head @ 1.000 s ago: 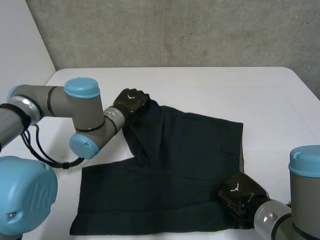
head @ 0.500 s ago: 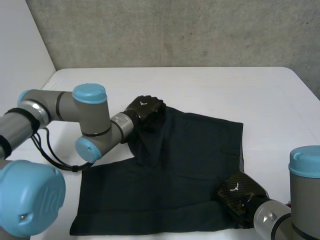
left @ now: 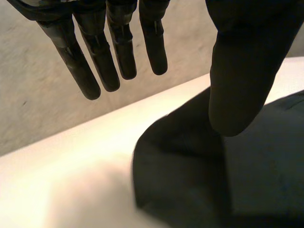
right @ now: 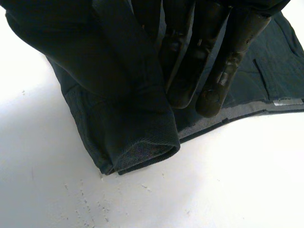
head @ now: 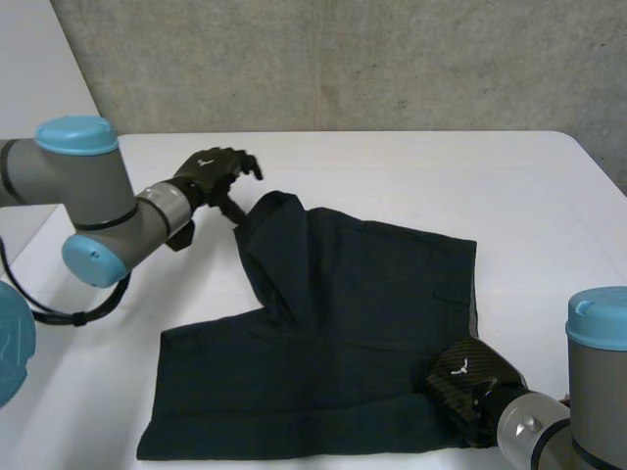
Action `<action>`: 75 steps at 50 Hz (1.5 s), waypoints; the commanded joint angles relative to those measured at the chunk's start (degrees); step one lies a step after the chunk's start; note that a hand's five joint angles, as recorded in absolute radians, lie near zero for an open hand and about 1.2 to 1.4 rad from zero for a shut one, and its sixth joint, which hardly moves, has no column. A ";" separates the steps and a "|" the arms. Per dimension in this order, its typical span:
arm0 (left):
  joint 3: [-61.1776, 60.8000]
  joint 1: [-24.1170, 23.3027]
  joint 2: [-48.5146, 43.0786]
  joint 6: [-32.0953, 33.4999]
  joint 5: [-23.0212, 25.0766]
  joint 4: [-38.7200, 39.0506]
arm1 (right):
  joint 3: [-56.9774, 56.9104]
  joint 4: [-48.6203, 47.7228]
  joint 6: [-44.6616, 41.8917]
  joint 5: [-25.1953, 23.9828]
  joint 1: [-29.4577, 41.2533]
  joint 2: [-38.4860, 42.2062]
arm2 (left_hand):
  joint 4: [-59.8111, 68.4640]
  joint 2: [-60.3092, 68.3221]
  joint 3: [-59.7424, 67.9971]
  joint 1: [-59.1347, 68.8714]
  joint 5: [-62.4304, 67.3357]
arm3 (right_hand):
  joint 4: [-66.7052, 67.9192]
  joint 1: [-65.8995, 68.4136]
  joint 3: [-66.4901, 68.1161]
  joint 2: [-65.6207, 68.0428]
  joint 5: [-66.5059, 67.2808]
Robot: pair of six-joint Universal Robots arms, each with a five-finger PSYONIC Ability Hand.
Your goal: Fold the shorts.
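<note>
Dark shorts (head: 343, 333) lie spread on the white table (head: 441, 166), their far left corner (head: 272, 211) folded inward and slightly raised. My left hand (head: 211, 171) hovers just left of that corner, open, holding nothing. In the left wrist view its fingers (left: 118, 52) hang straight, the thumb (left: 242, 71) stands apart, and the shorts' corner (left: 190, 180) lies below them. My right hand (head: 470, 382) sits at the near right corner. In the right wrist view its fingers (right: 223, 71) pinch a doubled hem of the shorts (right: 137, 142) against the thumb.
A grey concrete wall (head: 343, 59) runs behind the table's far edge. Bare white tabletop (head: 529, 215) stretches behind and to the right of the shorts. My left arm (head: 88, 211) reaches in over the table's left side.
My left hand carried the far left corner a little to the right, then let it go and drew back to the left with fingers opened. The right hand has not moved.
</note>
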 commanded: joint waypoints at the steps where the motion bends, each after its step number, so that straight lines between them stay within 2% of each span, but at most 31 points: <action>1: 0.56 3.05 -4.54 2.00 0.09 -1.16 | 0.05 -0.08 0.00 0.00 0.08 0.00 | 3.95 3.70 3.18 3.60 4.04 | 11.73 23.88 11.20 12.48 12.31; 9: 3.28 1.65 -8.06 5.87 0.09 -1.68 | 0.14 -0.08 0.00 0.00 -0.01 0.09 | 4.12 3.87 3.35 3.77 4.21 | 11.73 23.88 11.20 12.48 12.31; 16: 4.34 -0.20 -9.47 5.96 0.62 -1.60 | 0.23 -0.08 0.00 0.00 -0.10 0.09 | 3.79 3.53 3.01 3.43 3.87 | 11.73 23.88 11.20 12.48 12.31; 20: 5.83 -1.95 -10.95 5.78 3.69 -1.68 | 0.23 -0.17 0.00 0.00 -0.10 0.09 | 3.62 3.36 2.84 3.26 3.70 | 11.73 23.88 11.20 12.48 12.31; 31: 8.20 -4.51 -13.60 5.78 4.14 -1.86 | 0.40 -0.61 0.00 0.00 -0.63 0.09 | 4.79 4.54 4.01 4.44 4.87 | 11.73 23.88 11.20 12.48 12.31; 35: 9.43 -5.12 -14.39 5.78 4.05 -2.74 | 0.58 -0.69 0.00 0.00 -0.80 0.09 | 14.35 14.10 13.58 14.00 14.44 | 11.73 23.88 11.20 12.48 12.31; 39: 9.87 -5.21 -14.39 5.78 3.96 -4.05 | 0.58 -0.69 0.00 0.00 -0.80 0.09 | 32.83 32.58 32.06 32.48 32.92 | 11.73 23.88 11.20 12.48 12.31; 41: 9.87 -5.12 -14.04 5.78 3.17 -4.41 | 0.58 -0.78 0.00 0.00 -0.80 0.09 | 49.96 49.71 49.18 49.60 50.04 | 11.73 23.88 11.20 12.48 12.31; 43: 9.70 -5.03 -13.69 5.69 2.30 -4.49 | 0.58 -0.78 0.00 0.00 -0.80 0.09 | 50.02 49.77 49.25 49.67 50.10 | 11.73 23.88 11.20 12.48 12.31; 49: 7.33 -4.51 -8.86 6.13 -5.08 -6.33 | 0.67 -0.78 0.00 0.00 -0.71 0.09 | 50.02 49.77 49.25 49.67 50.10 | 11.73 23.88 11.20 12.48 12.31; 57: -3.30 -2.49 0.37 10.78 -8.34 -12.23 | 0.67 -0.70 0.00 0.00 -0.63 0.00 | 50.02 49.77 49.25 49.67 50.10 | 11.73 23.88 11.20 12.48 12.31; 61: -8.57 -1.52 2.83 15.44 -12.64 -12.32 | 0.67 -0.69 -0.09 -0.08 -0.45 0.00 | 50.02 49.77 49.25 49.67 50.10 | 11.73 23.88 11.20 12.48 12.31; 62: -10.24 -1.08 3.45 17.02 -15.26 -12.32 | 0.67 -0.69 -0.09 -0.08 -0.45 0.00 | 50.02 49.77 49.25 49.67 50.10 | 11.73 23.88 11.20 12.48 12.31; 66: -13.06 -0.20 3.80 19.40 -20.37 -12.40 | 0.75 -0.69 -0.09 -0.08 -0.19 0.00 | 50.02 49.77 49.25 49.67 50.10 | 11.73 23.88 11.20 12.48 12.31; 75: -18.60 0.50 4.42 19.05 -21.53 -12.41 | 0.84 -0.69 -0.09 -0.08 -0.19 0.00 | 50.02 49.77 49.25 49.67 50.10 | 11.73 23.88 11.20 12.48 12.31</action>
